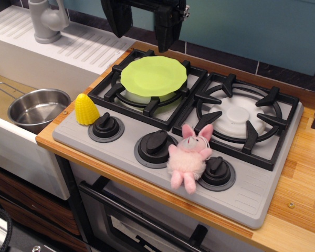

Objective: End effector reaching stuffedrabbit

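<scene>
The pale-pink stuffedrabbit (189, 156) lies on its back on the grey stove front, between the middle knob (156, 146) and the right knob (217, 171), ears toward the burners and legs pointing toward the front edge. My black gripper (142, 32) hangs at the top of the view, above the back of the left burner and the green plate (153, 76). Its two fingers (117, 18) are spread apart with nothing between them. It is far behind and to the left of the rabbit.
A yellow toy corn (86, 109) stands at the stove's left corner beside the left knob (105, 127). A steel pot (38, 108) sits in the sink at left, with a grey faucet (46, 21) behind. The right burner (240, 116) is bare. Wooden counter (299, 205) lies to the right.
</scene>
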You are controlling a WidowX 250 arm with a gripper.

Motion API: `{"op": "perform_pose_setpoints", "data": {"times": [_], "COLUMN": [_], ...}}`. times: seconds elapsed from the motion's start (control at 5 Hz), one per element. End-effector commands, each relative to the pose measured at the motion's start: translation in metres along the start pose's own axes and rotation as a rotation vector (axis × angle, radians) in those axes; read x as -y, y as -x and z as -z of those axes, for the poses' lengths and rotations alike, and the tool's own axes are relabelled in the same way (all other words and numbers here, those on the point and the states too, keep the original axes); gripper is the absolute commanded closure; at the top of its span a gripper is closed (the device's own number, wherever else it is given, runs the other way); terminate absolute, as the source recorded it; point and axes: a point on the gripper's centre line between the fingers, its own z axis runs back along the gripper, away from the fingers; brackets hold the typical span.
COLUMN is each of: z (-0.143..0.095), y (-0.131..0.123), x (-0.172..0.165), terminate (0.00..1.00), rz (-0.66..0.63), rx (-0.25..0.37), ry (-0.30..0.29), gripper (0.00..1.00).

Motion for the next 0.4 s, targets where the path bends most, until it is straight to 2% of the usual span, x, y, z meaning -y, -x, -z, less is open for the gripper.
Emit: {"op": "perform_pose_setpoints", "data": {"times": [0.0,0.2], "z": [0.0,0.014], "y": [0.0,0.012], "x": [0.0,0.018], "terminate": [0.0,0.0], "rz": [0.0,-0.032], "rx": [0.0,0.043], "ry": [0.0,0.024], "gripper": [0.0,0.0]}}
